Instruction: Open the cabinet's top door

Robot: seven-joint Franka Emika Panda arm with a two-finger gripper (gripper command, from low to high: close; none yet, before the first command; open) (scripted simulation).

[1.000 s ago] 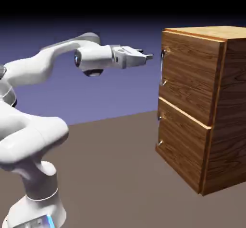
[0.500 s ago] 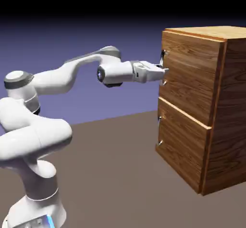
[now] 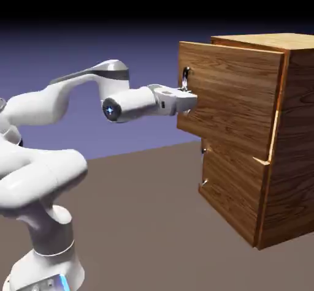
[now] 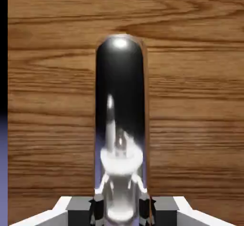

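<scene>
While the top door (image 3: 230, 94) stands part-way out from the cabinet (image 3: 288, 143), its near edge proud of the lower panel (image 3: 233, 188) on the bench (image 3: 153, 222), the tool (image 3: 185, 97) is clenched on the slim silver handle (image 3: 185, 78) near that leading edge. In the hand view the handle (image 4: 120, 125) fills the middle as a dark, glossy vertical bar against the wood grain, with the grey fingertips (image 4: 82, 206) pinching its lower end at the picture's bottom. The door looks a stiff, fairly heavy slab that moves as one piece, so it should follow a steady pull without flexing. The handle is the only sensible place to take hold; polished and narrow, it is likely slippery, and a grip this low on it might slide if the pull goes off line. Whether the door hinges or slides I cannot quite tell from this angle, though it appears to swing out from a hinge at its right edge
</scene>
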